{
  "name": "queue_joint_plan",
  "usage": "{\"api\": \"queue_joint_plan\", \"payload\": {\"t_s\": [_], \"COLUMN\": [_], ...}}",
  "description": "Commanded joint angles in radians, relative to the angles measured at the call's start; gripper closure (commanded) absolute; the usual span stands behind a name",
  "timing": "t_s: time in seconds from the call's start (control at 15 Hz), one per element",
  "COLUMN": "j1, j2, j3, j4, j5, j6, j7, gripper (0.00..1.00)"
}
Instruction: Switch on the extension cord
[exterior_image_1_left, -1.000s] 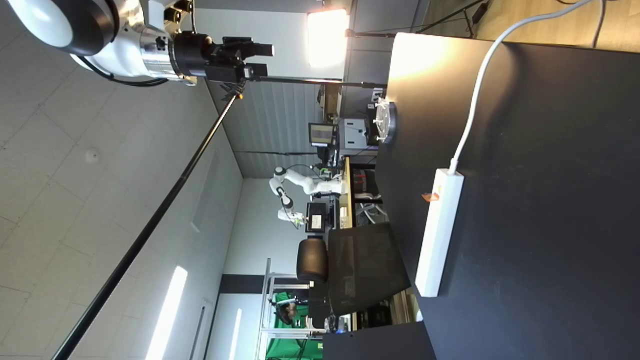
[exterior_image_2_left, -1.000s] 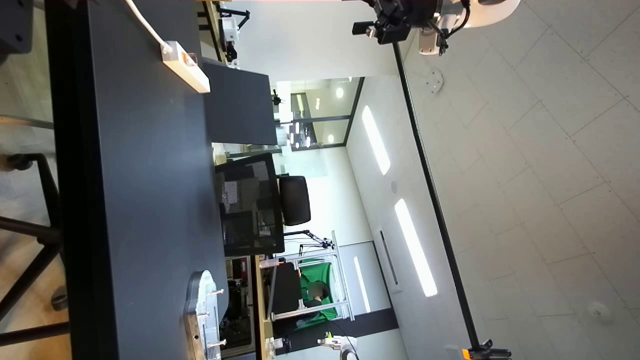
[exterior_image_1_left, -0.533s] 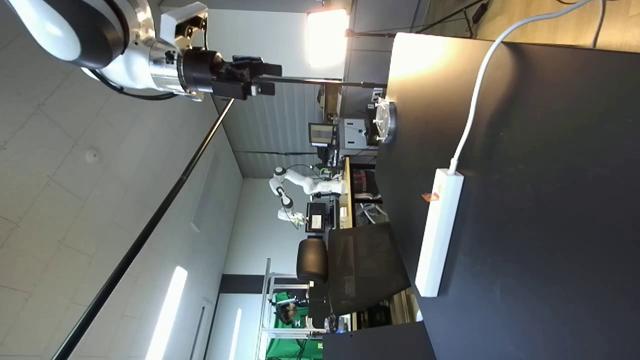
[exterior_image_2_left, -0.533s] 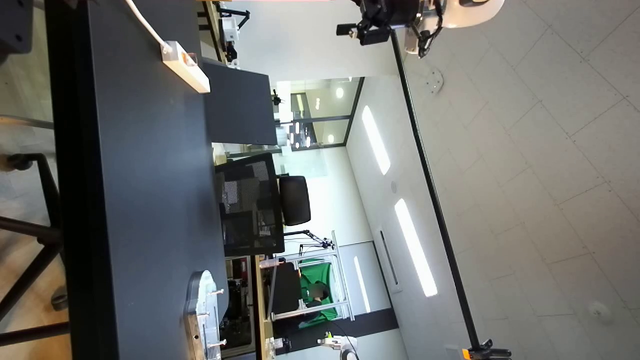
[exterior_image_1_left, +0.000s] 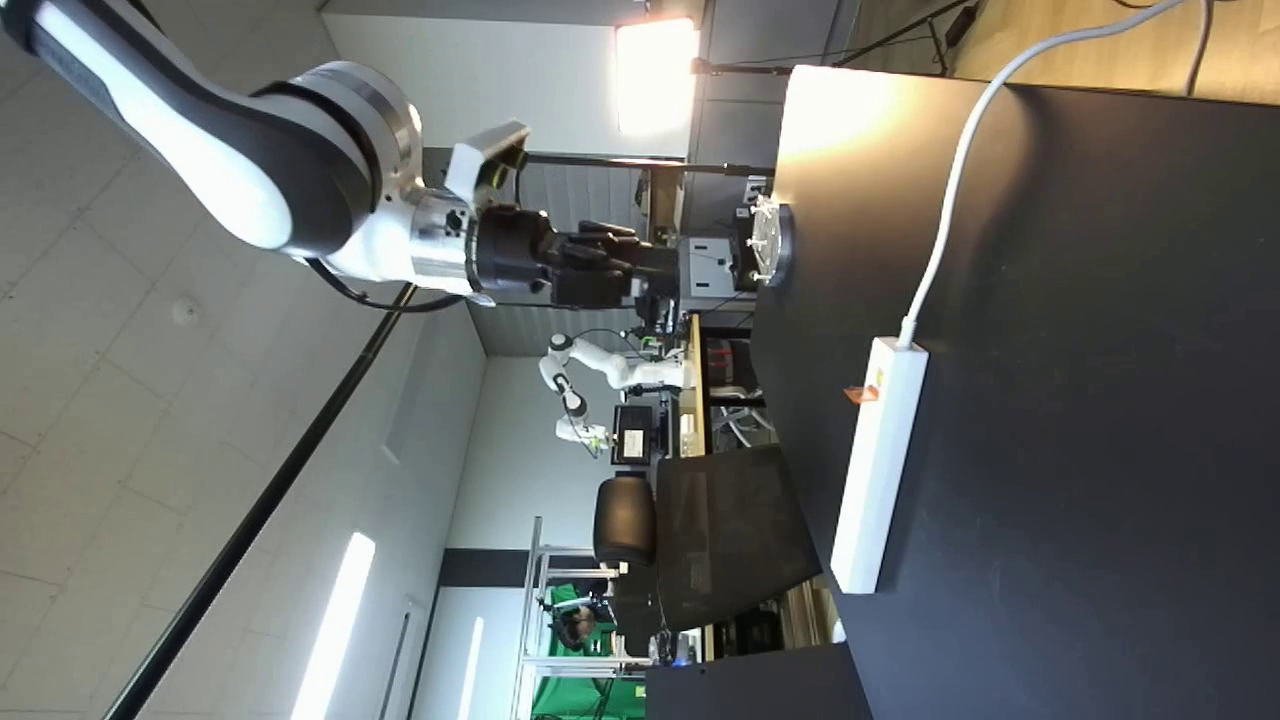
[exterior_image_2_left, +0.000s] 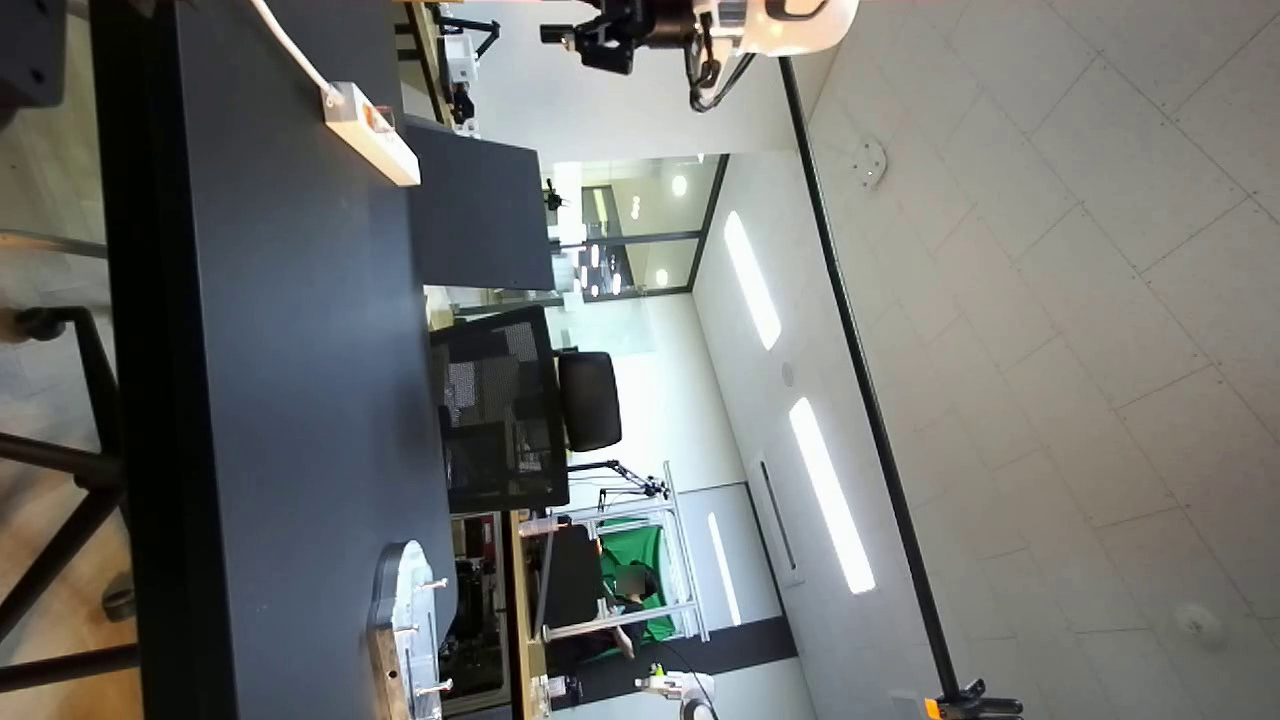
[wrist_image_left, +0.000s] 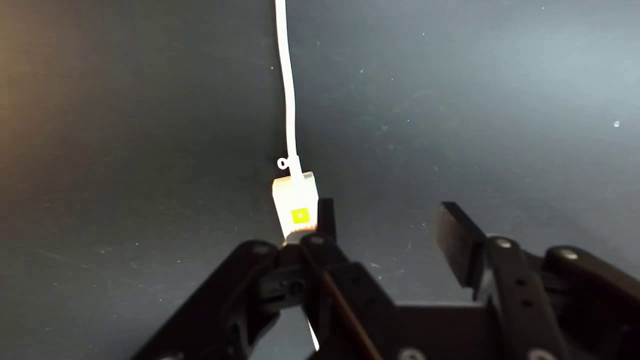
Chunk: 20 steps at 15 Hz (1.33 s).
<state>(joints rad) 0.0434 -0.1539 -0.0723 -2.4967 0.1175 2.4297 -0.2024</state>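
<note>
The extension cord is a long white power strip lying on the black table, also in an exterior view. A white cable leaves one end. Its small red-orange switch stands near the cable end. In the wrist view the strip's cable end shows a yellow label; my left finger covers most of the switch and the rest. My gripper is open and empty, above the table and apart from the strip. It shows in both exterior views, which are turned sideways.
The black table carries the strip. A clear plate with small upright pegs stands at its far edge, also in an exterior view. A black office chair stands beyond the table. A black pole crosses behind the arm.
The arm has moved toward the table and closer to the strip, rightward and down in an exterior view. The gripper stays open. The strip and its cable have not moved.
</note>
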Motion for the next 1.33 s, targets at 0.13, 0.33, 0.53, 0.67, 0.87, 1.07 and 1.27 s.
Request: {"api": "queue_joint_plan", "payload": {"t_s": [0.13, 0.33, 0.53, 0.67, 0.87, 1.07, 1.27], "j1": [0.000, -0.024, -0.014, 0.002, 0.023, -0.009, -0.008], "j2": [0.277, 0.446, 0.578, 0.651, 0.719, 0.713, 0.720], "j3": [0.047, 0.070, 0.058, 0.038, 0.007, 0.039, 0.037], "j4": [0.112, 0.225, 0.322, 0.388, 0.478, 0.448, 0.462], "j5": [0.084, 0.045, -0.056, -0.126, -0.204, -0.197, -0.198], "j6": [0.142, 0.158, 0.225, 0.258, 0.215, 0.244, 0.240], "j7": [-0.070, -0.076, -0.003, 0.041, 0.106, 0.074, 0.076], "gripper": [0.88, 1.00, 1.00, 1.00, 1.00, 0.99, 0.99]}}
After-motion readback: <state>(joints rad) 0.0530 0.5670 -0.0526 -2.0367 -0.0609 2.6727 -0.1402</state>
